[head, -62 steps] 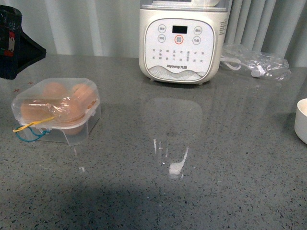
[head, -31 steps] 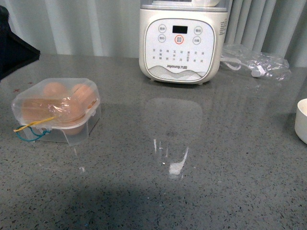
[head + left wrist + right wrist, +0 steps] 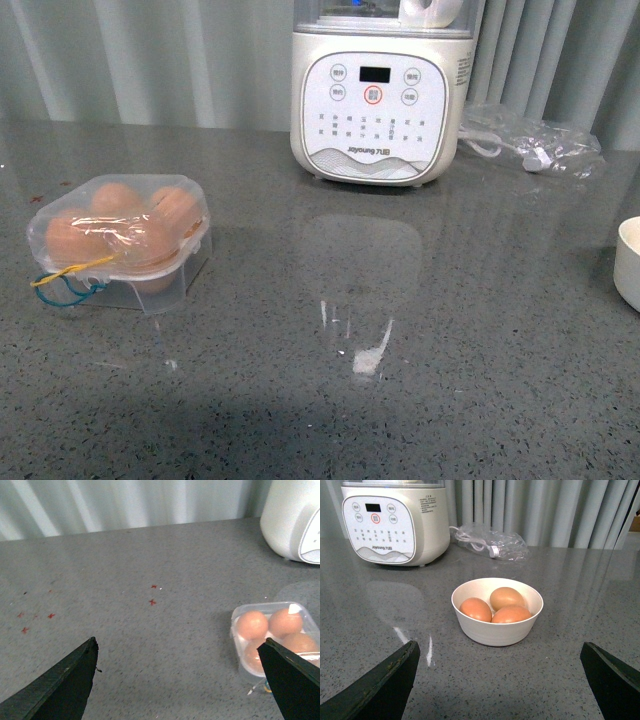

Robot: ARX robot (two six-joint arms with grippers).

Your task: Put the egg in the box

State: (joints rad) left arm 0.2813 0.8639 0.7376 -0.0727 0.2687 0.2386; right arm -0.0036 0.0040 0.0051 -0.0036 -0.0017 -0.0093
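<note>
The clear plastic box (image 3: 150,275) stands at the table's left with its lid down over several orange-brown eggs (image 3: 115,197); yellow and blue bands hang at its near side. In the left wrist view the box (image 3: 235,630) and its eggs (image 3: 251,624) lie beside one finger of my left gripper (image 3: 180,645), which is open, empty and above bare table. My right gripper (image 3: 500,647) is open and empty, just short of a white cup (image 3: 495,632) that holds three more eggs (image 3: 506,598). Neither gripper shows in the front view.
A big white appliance (image 3: 378,90) with buttons stands at the back middle, also in the right wrist view (image 3: 395,520). A crumpled plastic bag with a cable (image 3: 530,135) lies to its right. The white cup (image 3: 630,262) shows at the right edge. Small red marks (image 3: 152,601) dot the table.
The dark left arm at the front view's upper left edge has drawn back out of the frame. The view has shifted slightly. The box and eggs have not moved.
</note>
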